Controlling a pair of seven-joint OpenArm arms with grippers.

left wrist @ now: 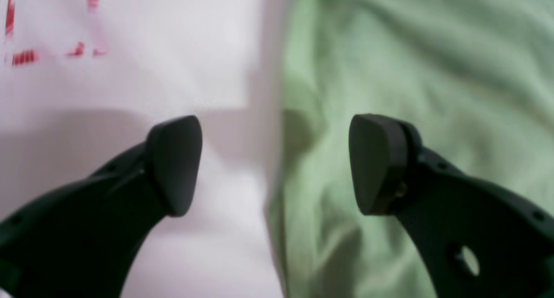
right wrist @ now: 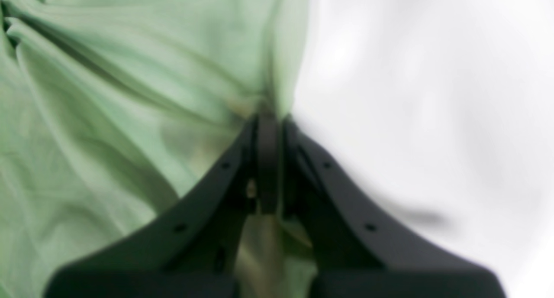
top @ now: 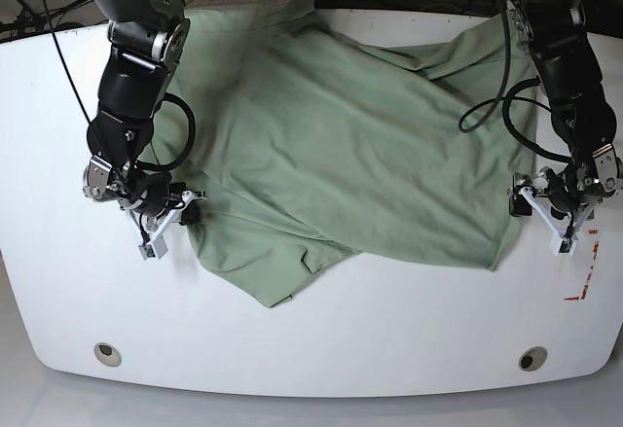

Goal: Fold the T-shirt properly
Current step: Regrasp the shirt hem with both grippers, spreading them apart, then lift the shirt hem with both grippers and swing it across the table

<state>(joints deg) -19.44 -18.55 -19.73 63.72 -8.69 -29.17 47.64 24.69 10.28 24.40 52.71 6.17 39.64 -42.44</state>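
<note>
The T-shirt (top: 341,155) lies spread across the middle of the white table (top: 311,339), rumpled, with diagonal creases running through the cloth. Its far edge reaches the far rim of the table. Its near edge is uneven: one pointed corner of cloth extends toward the front of the table, and a fold overlaps the fabric just beside that corner.

The right gripper (right wrist: 268,116) is at the edge of the T-shirt that lies on the left of the base view. Its jaws are pressed together, and a bunch of green fabric is pinched between them. In the right wrist view, creases in the cloth (right wrist: 130,94) converge on the fingertips, and more fabric shows below them between the finger bases. The bare table (right wrist: 411,94) lies directly beside this pinch point.

The left gripper (left wrist: 275,163) is at the opposite edge of the T-shirt, on the right of the base view. Its jaws stand wide apart and hold nothing. In the left wrist view, the edge of the T-shirt (left wrist: 389,64) runs between the two fingers: one finger is over the cloth, the other over bare table. Whether either pad touches the surface cannot be told.

Red dashed marks (left wrist: 26,55) lie on the table beyond the T-shirt's edge, on the left gripper's side.
</note>
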